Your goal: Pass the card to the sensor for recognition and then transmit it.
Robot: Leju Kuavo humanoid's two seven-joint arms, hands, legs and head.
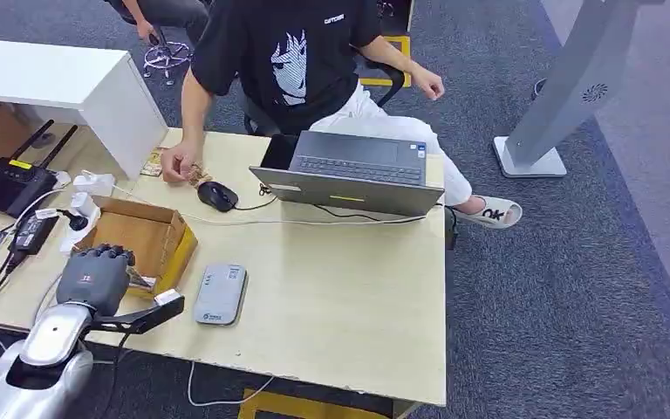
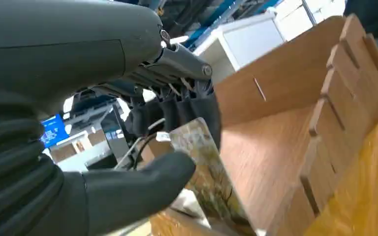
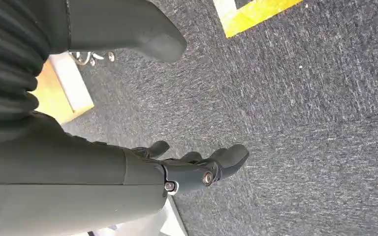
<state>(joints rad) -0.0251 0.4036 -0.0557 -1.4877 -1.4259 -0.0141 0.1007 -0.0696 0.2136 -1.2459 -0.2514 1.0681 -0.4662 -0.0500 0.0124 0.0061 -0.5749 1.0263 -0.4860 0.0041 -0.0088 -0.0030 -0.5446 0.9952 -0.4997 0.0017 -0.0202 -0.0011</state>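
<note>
Left hand (image 1: 96,275) at cardboard box (image 1: 144,236), pinching card (image 2: 204,167) between thumb and fingers. Right hand (image 3: 187,169) empty, fingers apart, over carpet (image 3: 300,123).

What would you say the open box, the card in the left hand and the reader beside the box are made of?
Box: brown corrugated cardboard, matte, with slotted tabs. Card: probably glossy printed plastic or coated paper; it catches light in the left hand. Reader: likely smooth grey moulded plastic.

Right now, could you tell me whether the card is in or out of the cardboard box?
Partly in: the left hand pinches the card inside the open cardboard box.
</note>
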